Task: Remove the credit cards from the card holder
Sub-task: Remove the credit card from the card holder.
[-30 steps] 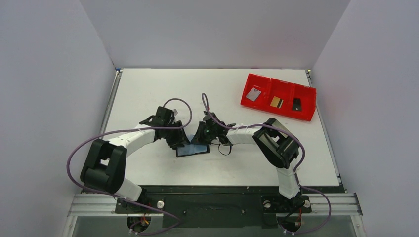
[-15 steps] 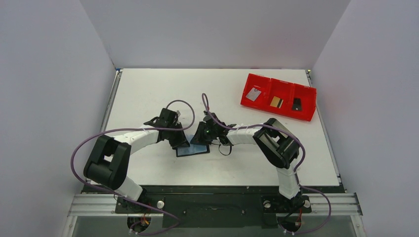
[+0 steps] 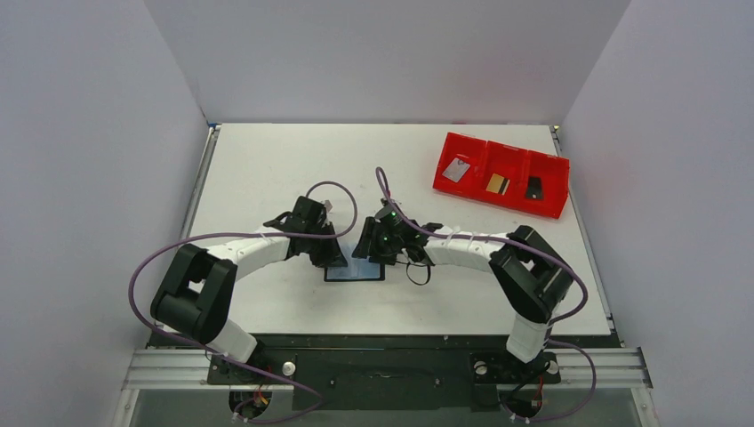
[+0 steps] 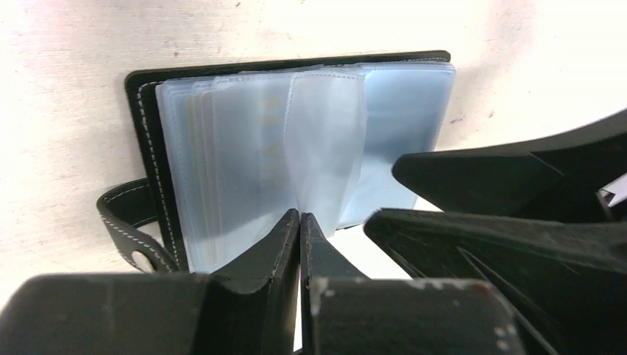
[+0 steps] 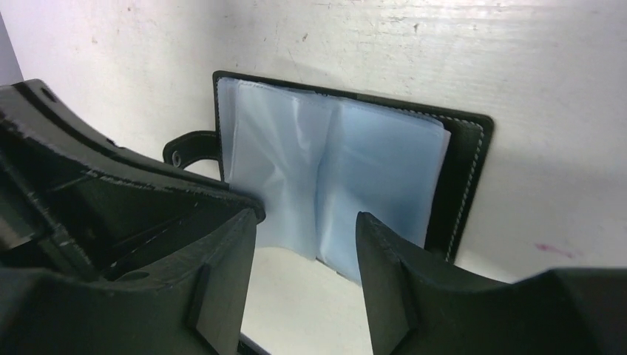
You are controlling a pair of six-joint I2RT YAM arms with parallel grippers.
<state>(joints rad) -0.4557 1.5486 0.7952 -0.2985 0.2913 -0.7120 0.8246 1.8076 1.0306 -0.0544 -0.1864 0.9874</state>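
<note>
I see the white worktop [image 3: 267, 169] carrying the card holder [image 3: 354, 273], lying open and flat about midway across towards the near edge, and a red tray [image 3: 502, 203] well apart at the far right.

Covering the far edge of card holder [image 3: 355, 273] from above with left gripper [image 3: 335, 260] and right gripper [image 3: 370, 254]. Hazing over sleeves [image 4: 251, 148] in both wrist views, so not telling cards inside or not. Cropping both grippers' bodies at wrist views' bottom edges. Leaving credit cards [image 3: 497, 184] in red tray [image 3: 558, 211] too small for detail.
</note>
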